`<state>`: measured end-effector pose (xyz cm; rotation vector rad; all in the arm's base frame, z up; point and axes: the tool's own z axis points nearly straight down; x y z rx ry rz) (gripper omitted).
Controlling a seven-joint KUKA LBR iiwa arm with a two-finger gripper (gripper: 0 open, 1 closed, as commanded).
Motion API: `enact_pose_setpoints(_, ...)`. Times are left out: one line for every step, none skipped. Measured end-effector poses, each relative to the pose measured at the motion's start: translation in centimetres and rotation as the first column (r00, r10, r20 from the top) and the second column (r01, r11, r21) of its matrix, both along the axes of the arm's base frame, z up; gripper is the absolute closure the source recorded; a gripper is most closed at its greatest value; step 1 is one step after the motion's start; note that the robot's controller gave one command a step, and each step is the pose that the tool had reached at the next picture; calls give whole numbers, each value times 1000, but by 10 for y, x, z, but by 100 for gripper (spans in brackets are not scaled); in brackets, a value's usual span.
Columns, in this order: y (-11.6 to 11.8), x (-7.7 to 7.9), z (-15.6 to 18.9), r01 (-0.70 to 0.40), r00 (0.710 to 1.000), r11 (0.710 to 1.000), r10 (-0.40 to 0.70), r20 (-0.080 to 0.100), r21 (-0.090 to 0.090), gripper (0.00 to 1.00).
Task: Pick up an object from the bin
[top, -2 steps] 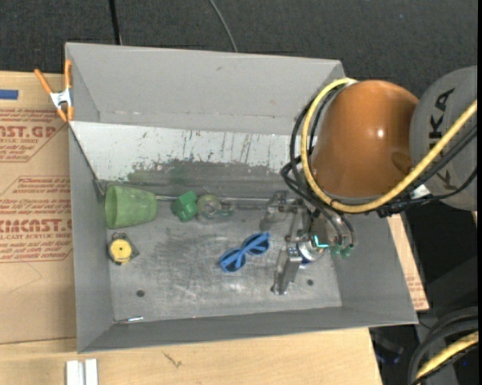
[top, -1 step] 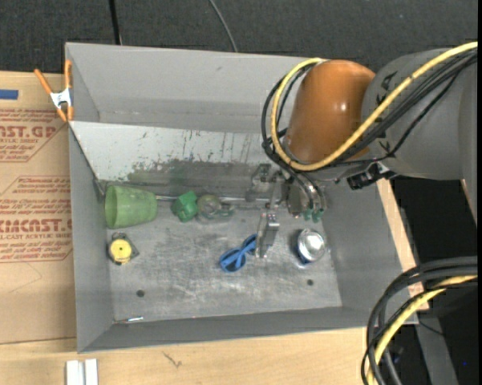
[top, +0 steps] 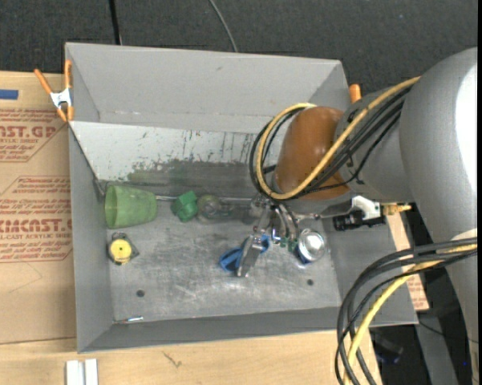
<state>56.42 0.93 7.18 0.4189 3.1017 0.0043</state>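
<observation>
Right of the bin's [top: 172, 283] middle, the pincer [top: 261, 245] touches a blue thing [top: 233, 260]; opening unclear.

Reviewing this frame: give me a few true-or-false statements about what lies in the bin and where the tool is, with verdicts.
1. A green cup lies on its side at the left of the bin. True.
2. The small yellow round thing lies right beside the tool. False: it lies far to the left, just below the green cup.
3. The tool is down at a blue thing right of the bin's middle. True.
4. The blue thing rests inside the green cup. False: the two are well apart, on the bin floor.
</observation>
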Motion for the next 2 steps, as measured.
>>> enact_pose_setpoints(0, 1, 2, -1, 1000, 1000, 1, 4, -1, 100)
enact_pose_setpoints(-9, 2, 136, -43, 999, 999, 43, -2, -1, 100)
